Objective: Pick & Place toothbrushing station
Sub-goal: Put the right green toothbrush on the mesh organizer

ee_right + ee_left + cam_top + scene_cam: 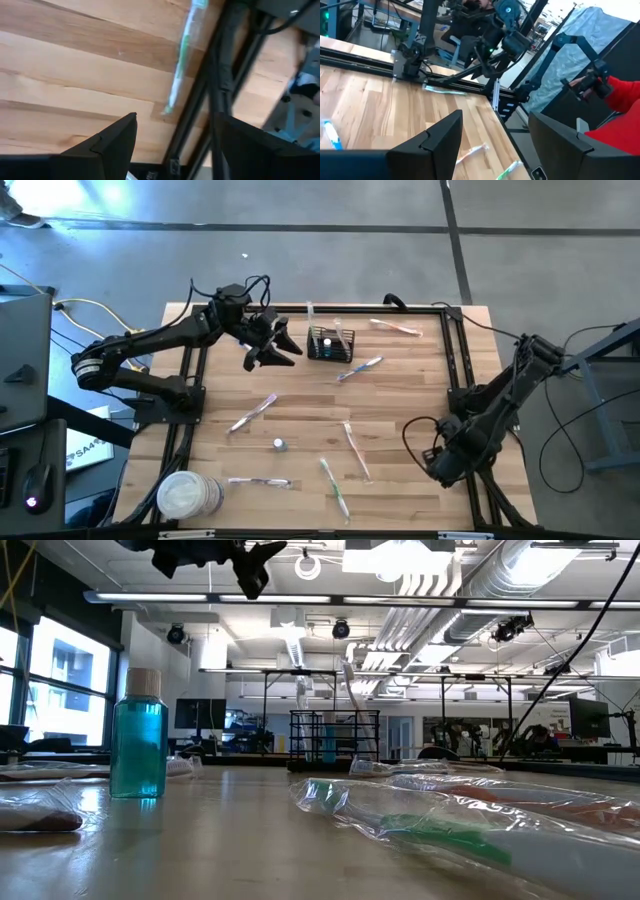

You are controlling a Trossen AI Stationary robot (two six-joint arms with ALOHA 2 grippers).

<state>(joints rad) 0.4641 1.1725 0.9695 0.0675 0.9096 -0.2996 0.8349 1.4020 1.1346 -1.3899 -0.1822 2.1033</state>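
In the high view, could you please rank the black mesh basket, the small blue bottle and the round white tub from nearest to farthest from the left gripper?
From the left gripper:
1. Black mesh basket, just beside it.
2. Small blue bottle, mid-table.
3. Round white tub, at the table's near-left corner.

Basket (331, 343) stands clear on all sides; left gripper (281, 346) just beside it, jaws apart. Wrapped toothbrush (359, 368) lies near. Table (400, 410) centre: scattered brushes.
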